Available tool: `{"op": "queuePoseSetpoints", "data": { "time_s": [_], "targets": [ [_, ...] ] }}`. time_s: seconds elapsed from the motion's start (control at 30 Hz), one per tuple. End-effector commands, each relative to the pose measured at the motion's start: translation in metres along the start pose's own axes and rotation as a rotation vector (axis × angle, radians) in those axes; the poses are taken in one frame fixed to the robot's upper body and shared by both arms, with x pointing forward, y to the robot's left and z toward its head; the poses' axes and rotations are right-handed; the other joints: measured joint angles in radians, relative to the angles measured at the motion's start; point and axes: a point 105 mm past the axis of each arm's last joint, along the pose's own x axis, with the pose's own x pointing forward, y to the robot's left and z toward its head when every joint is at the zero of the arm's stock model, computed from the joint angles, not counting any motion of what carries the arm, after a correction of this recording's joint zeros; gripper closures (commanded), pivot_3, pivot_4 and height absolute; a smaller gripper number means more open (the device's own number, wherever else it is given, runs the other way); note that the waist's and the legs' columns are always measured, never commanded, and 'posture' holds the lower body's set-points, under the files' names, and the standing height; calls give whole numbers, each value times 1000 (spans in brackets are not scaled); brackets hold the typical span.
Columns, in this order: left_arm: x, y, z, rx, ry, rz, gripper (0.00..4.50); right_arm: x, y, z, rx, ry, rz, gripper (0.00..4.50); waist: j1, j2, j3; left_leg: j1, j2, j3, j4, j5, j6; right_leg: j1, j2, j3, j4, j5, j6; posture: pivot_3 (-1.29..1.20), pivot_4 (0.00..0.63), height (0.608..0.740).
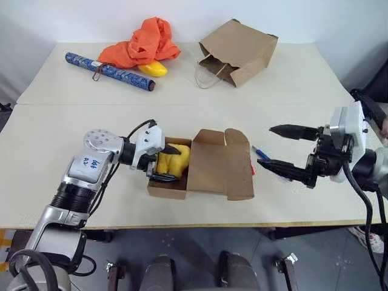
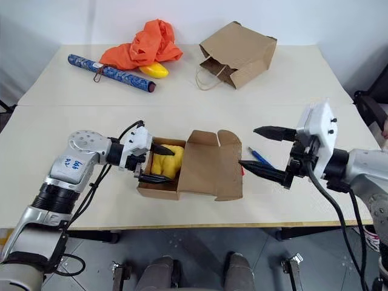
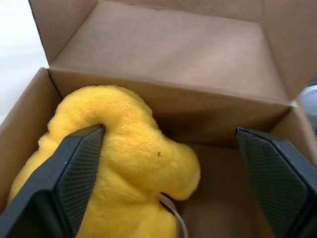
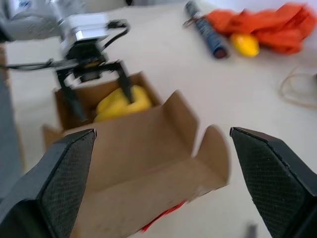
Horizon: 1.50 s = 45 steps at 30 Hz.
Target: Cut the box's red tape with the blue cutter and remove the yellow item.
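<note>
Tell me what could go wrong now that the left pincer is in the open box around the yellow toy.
1. The left pincer is open, with one finger against the yellow toy and the other clear of it; closing off-centre could pinch only fluff, and the toy may slip.
2. The box is small and unheld, since the right pincer hovers open beside it, so lifting might drag the box along.
3. The blue cutter lies loose by the lid and could get knocked.

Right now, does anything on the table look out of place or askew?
Little stands out. The box lies open, lid flat on the table, with the yellow item inside, between the open left gripper's fingers. The cutter lies loose beside the lid. An orange cloth is heaped over a yellow object at the back.
</note>
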Motion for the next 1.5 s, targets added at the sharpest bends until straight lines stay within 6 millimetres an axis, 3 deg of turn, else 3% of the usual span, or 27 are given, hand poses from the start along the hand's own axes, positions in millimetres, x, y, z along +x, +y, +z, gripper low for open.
{"op": "queuePoseSetpoints", "data": {
  "time_s": [0.03,0.2,0.4,0.47,0.8,1.03,1.2,1.3,1.37,1.5],
  "targets": [
    [0,5,0,21,22,24,839,-9,10,13,-49,-89,43,0,0,0,0,0,0,0,0,0,0,0,0,0,0,0,0,0,150,740],
    [-1,6,-1,34,20,24,2316,-17,13,-8,-55,28,62,0,-1,0,0,2,0,0,0,0,0,2,0,0,0,0,0,0,150,740],
    [-6,14,22,67,-87,60,4181,-25,13,-18,-61,89,70,0,0,0,0,2,0,0,0,0,0,2,0,0,0,0,0,0,150,740],
    [-9,15,27,64,-116,65,4443,-27,14,-20,-66,108,75,0,0,0,0,2,0,0,1,0,0,2,0,0,-1,0,0,0,150,740],
    [-23,25,55,36,-272,127,4443,-35,6,-22,-87,150,70,0,-1,0,0,2,0,-1,0,0,0,2,0,0,0,0,0,0,150,740],
    [-14,20,18,13,-75,104,4443,-33,3,-22,-90,151,65,0,-1,0,0,2,0,-1,0,0,0,2,0,0,-1,0,0,0,150,740],
    [-8,19,14,65,-25,101,4443,-32,1,-22,-87,151,52,0,0,0,0,2,0,-1,1,0,0,2,0,0,-1,0,0,0,150,740],
    [-3,21,13,277,41,161,4443,-31,-1,-22,-87,153,43,0,0,0,0,2,0,-1,1,0,0,3,0,0,-1,0,0,0,150,740],
    [-2,20,11,256,44,152,4443,-31,-1,-23,-86,153,38,0,-1,0,0,2,0,-1,0,0,0,3,0,0,-1,0,0,0,150,740],
    [-3,17,8,112,33,81,3625,-30,-2,-23,-83,155,30,0,-1,0,0,2,0,-1,0,0,0,3,0,0,-1,0,0,0,150,740]
  ]
}}
